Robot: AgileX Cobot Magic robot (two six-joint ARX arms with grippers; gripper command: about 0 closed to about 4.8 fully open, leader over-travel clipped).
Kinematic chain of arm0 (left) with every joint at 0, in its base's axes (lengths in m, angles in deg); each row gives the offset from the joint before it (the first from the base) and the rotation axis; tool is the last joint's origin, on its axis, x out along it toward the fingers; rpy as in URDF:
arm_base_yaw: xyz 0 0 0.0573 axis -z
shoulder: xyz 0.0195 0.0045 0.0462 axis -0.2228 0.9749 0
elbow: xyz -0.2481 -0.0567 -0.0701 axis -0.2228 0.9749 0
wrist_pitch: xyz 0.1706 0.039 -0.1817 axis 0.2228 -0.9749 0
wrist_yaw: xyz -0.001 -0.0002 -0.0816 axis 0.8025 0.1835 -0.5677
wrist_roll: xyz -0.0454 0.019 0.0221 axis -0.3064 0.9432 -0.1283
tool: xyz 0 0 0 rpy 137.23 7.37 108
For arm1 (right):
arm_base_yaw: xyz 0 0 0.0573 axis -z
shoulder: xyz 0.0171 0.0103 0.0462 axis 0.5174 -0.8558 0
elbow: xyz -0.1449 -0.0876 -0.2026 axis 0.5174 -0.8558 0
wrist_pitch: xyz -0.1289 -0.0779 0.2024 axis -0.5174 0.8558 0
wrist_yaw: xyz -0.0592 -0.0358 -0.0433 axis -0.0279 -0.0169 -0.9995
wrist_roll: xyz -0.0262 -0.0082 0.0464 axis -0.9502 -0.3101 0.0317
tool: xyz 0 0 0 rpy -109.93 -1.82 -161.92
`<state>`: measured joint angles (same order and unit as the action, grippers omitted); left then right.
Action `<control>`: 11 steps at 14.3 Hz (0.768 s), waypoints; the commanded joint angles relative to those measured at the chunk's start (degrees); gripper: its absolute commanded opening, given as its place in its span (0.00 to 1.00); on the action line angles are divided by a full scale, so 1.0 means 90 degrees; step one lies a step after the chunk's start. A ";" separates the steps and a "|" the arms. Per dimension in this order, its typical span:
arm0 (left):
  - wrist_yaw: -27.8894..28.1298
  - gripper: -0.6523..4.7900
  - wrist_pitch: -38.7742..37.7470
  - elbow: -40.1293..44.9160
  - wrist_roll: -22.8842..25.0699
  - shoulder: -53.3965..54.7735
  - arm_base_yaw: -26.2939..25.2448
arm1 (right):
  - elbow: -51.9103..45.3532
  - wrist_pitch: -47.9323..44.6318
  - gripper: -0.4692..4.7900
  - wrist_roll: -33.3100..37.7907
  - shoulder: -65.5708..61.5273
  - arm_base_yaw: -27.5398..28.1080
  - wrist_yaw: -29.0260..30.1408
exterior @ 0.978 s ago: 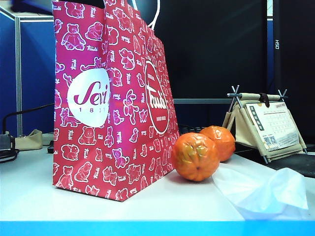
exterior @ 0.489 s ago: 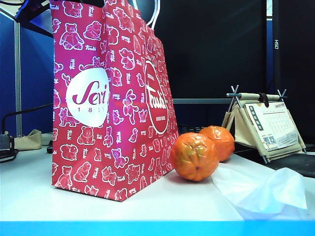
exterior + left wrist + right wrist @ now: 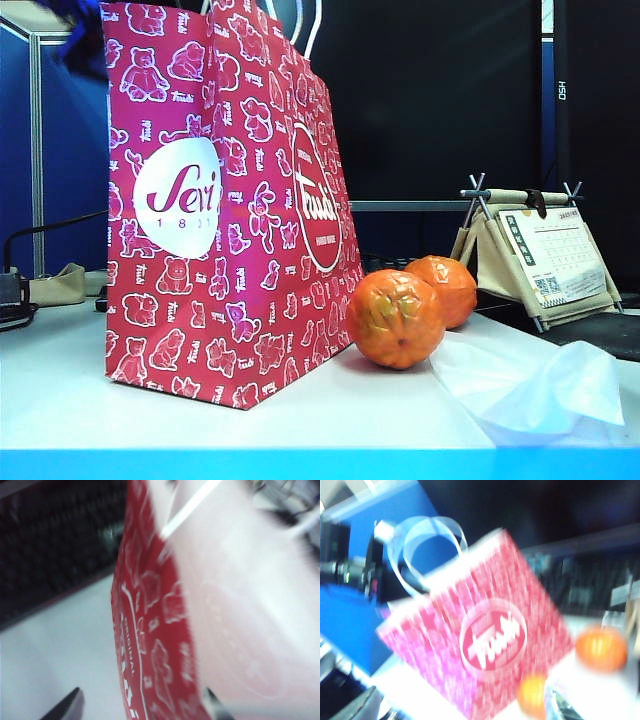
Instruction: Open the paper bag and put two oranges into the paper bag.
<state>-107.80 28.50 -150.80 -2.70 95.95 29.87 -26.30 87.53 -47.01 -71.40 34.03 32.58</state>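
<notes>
So the red-pink paper bag [image 3: 225,210] is standing upright on the white bench [image 3: 60,390], left of centre in the exterior view, with its white cord handles [image 3: 312,25] poking up at the top. The two oranges [image 3: 397,318] sit on the bench just to the right of it, the nearer one almost against the bag's bottom corner and the other orange [image 3: 445,288] right behind it, the two looking like they touch. A crumpled thin white plastic bag [image 3: 530,385] lies beside the front orange, and a small desk calendar [image 3: 545,255] stands further back. The left gripper [image 3: 142,707] is up at the bag's top edge with its fingers [image 3: 67,707] spread wide, one either side of the bag's wall, nothing clamped. The right gripper [image 3: 465,707] hangs back, looking at the bag's logo side; its fingers [image 3: 357,707] are wide apart and empty too.
</notes>
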 commanded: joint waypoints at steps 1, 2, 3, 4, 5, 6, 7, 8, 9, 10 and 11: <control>0.0024 0.42 0.0226 -0.0024 -0.0022 0.0114 -0.0005 | -0.0236 -0.0121 0.77 -0.0022 0.0002 -0.0406 0.0044; 0.0027 0.26 0.0408 -0.0027 -0.0027 0.0109 -0.0005 | -0.0342 -0.0124 0.77 -0.0102 0.0002 -0.0729 0.0032; 0.0083 0.25 0.0464 -0.0027 -0.0085 0.0109 -0.0005 | -0.0486 -0.0131 0.77 -0.0199 0.0000 -0.1035 -0.0211; 0.0255 0.17 0.0466 -0.0027 -0.0124 0.0109 -0.0005 | -0.0661 -0.0172 0.80 -0.0206 -0.0002 -0.1324 -0.0573; 0.0386 0.11 0.0464 -0.0027 -0.0129 0.0109 -0.0005 | -0.0855 -0.0204 0.84 -0.0209 -0.0044 -0.1637 -0.1076; 0.0430 0.11 0.0466 -0.0027 -0.0165 0.0109 -0.0005 | -0.1146 -0.0425 0.97 -0.0209 -0.0194 -0.2120 -0.1656; 0.0430 0.11 0.0461 -0.0027 -0.0165 0.0109 -0.0005 | -0.1353 -0.0763 1.00 -0.0206 -0.0418 -0.2538 -0.2110; 0.0430 0.11 0.0457 -0.0027 -0.0165 0.0109 -0.0005 | -0.1447 -0.1124 1.00 -0.0311 -0.0811 -0.2985 -0.2618; 0.0427 0.11 0.0447 -0.0027 -0.0165 0.0109 -0.0005 | -0.1445 -0.1545 1.00 -0.0554 -0.1338 -0.3432 -0.3121; 0.0427 0.11 0.0449 -0.0027 -0.0165 0.0109 -0.0005 | -0.1443 -0.1846 1.00 -0.0656 -0.1664 -0.3660 -0.3383; 0.0430 0.11 0.0435 -0.0027 -0.0165 0.0109 -0.0005 | -0.1394 -0.2858 1.00 -0.1025 -0.3031 -0.4194 -0.4099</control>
<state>-103.82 31.91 -150.76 -4.19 97.22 29.85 -39.11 66.48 -54.27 -95.48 -3.13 -0.95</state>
